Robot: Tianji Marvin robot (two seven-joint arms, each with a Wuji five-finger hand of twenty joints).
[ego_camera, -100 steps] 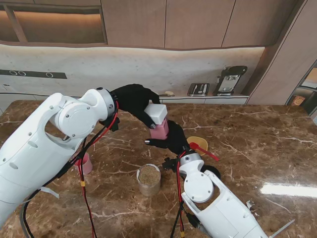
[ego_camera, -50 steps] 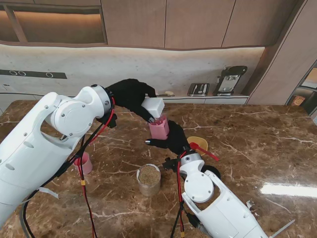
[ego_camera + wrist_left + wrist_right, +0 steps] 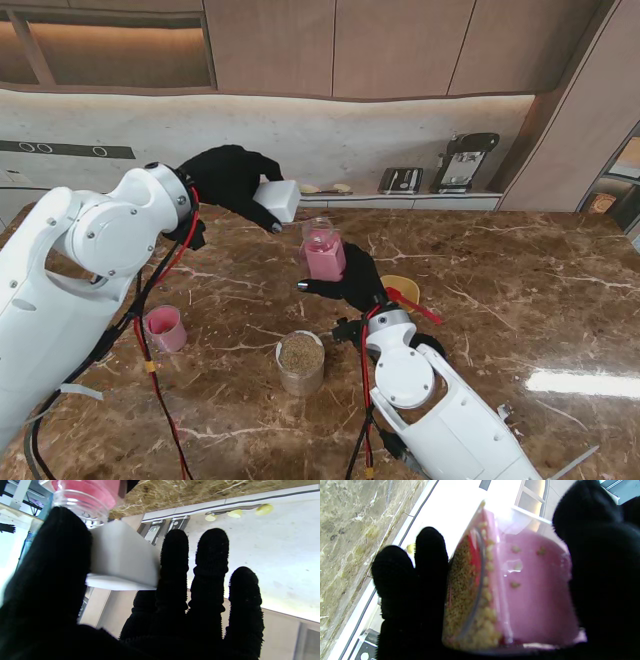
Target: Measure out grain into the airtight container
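Two black-gloved hands work over the brown marble table (image 3: 520,290). The left hand (image 3: 228,178) is raised above the far left part of the table, its thumb and fingers (image 3: 175,555) closed on a white square lid (image 3: 277,199), which it holds tilted in the air, well clear of the jar mouth. The right hand (image 3: 352,285) sits near the middle of the table with its fingers wrapped round the lower half of a pink-lined clear plastic airtight container (image 3: 323,251), keeping it upright and well off the surface.

One second ago the lid sat on top of the container with the left hand gripping it; half a second ago it was tipping off. Now the lid is off and has moved to the left and away from me, so the clear threaded neck of the container stands bare.

From the right wrist, the container (image 3: 520,585) shows pale yellow grains pressed against its clear wall and a few stuck on the pink inside. Nearer to me stand a round clear glass jar of brown grain (image 3: 300,361), a small pink cup (image 3: 165,327) to the left, and a yellow bowl with a red spoon (image 3: 404,291) just right of the right hand.
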